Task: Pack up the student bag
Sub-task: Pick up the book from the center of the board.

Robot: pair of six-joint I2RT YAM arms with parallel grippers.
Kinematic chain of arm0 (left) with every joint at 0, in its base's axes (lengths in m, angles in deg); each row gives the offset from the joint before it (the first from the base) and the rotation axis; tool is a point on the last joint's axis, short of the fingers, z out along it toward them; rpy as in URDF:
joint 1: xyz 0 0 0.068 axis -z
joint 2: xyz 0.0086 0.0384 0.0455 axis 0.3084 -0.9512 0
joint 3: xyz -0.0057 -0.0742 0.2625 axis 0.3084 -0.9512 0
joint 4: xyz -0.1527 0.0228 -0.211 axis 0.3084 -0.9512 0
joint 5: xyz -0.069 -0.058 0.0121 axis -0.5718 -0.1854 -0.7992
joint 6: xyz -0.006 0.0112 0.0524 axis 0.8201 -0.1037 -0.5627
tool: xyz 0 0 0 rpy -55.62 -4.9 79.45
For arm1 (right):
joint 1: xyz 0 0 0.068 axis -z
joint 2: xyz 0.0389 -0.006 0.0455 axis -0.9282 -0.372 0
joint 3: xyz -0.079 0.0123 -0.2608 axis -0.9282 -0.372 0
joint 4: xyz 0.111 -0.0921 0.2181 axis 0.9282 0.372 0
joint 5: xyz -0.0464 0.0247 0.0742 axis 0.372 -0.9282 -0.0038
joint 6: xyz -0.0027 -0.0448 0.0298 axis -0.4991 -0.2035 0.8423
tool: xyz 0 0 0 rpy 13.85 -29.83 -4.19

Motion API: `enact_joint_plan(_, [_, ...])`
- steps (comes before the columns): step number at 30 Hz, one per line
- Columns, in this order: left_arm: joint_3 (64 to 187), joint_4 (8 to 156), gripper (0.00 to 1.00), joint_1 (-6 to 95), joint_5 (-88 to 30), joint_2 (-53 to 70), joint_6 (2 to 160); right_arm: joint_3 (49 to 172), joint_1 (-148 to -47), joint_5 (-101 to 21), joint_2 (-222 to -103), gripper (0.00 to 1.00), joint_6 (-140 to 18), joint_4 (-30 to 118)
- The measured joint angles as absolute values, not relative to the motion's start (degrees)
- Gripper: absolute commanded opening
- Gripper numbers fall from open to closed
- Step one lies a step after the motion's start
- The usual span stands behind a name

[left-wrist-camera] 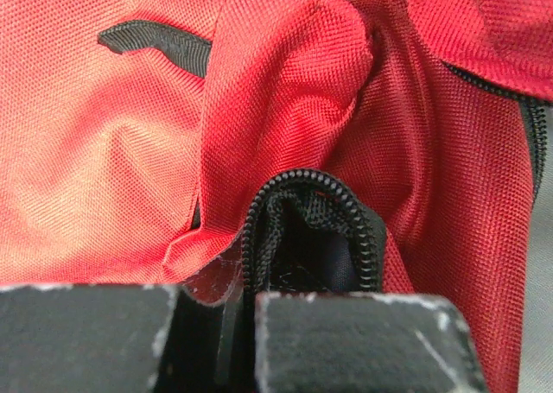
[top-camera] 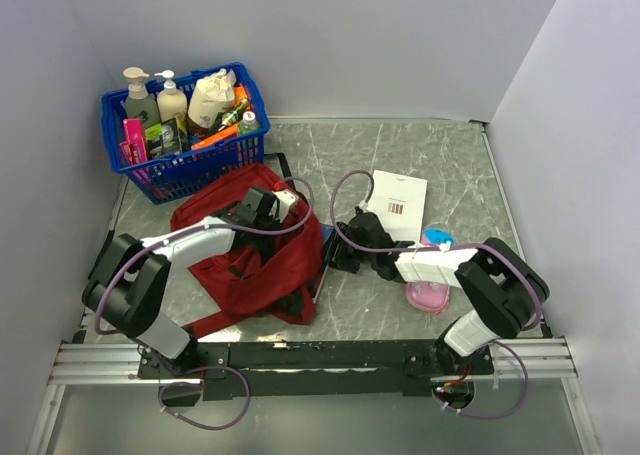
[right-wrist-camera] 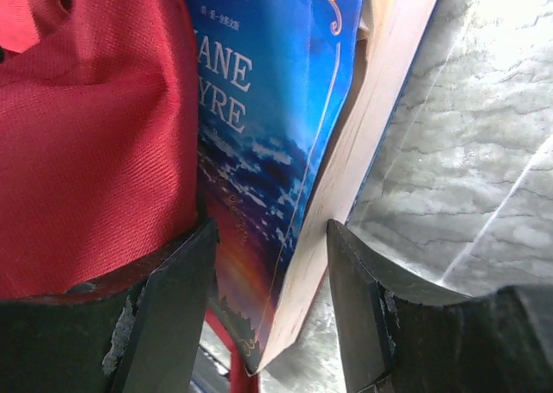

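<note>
One dark red fabric backpack point(top-camera: 240, 275) lies crumpled on the near-left part of the grey marbled bench point(top-camera: 450, 165), and the left arm is on it right now. One blue plastic basket point(top-camera: 180, 170) sits just beyond it at the far left, with two pump bottles among the toiletries. One white booklet point(top-camera: 398, 203) lies mid-bench, and one pink object point(top-camera: 428, 297) is at the near right. The left arm is bent at the elbow near the left edge, its forearm reaching over the backpack. The left hand point(left-wrist-camera: 220, 302) is nearly closed, its fingers pinching red cloth just below the black zipper edge point(left-wrist-camera: 302, 186). The right arm reaches low and leftward from the near right. The right hand point(right-wrist-camera: 268, 229) is part open, its two fingers on either side of one blue paperback book point(right-wrist-camera: 259, 134), which is pressed against the backpack's right side.
</note>
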State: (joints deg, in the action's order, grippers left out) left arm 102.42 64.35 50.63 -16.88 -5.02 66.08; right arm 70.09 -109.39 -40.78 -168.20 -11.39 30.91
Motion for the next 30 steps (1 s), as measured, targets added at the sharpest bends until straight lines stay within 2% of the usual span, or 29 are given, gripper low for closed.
enact_joint_plan(22, [110.66,60.06,0.01,51.11,-16.88,-12.30,63.28,69.81,-108.39,-42.33,-168.69,0.56,-0.48,22.58])
enact_joint_plan(24, [110.77,59.96,0.01,51.11,-17.08,-12.38,62.87,69.81,-108.39,-42.59,-169.03,0.54,-0.06,20.88])
enact_joint_plan(28, [110.77,59.96,0.01,51.11,-17.25,-12.38,62.56,69.85,-108.39,-42.53,-169.73,0.40,-0.59,20.05])
enact_joint_plan(30, [110.74,59.96,0.01,51.07,-17.36,-12.34,62.54,69.87,-108.41,-42.31,-170.13,0.36,-1.20,20.25])
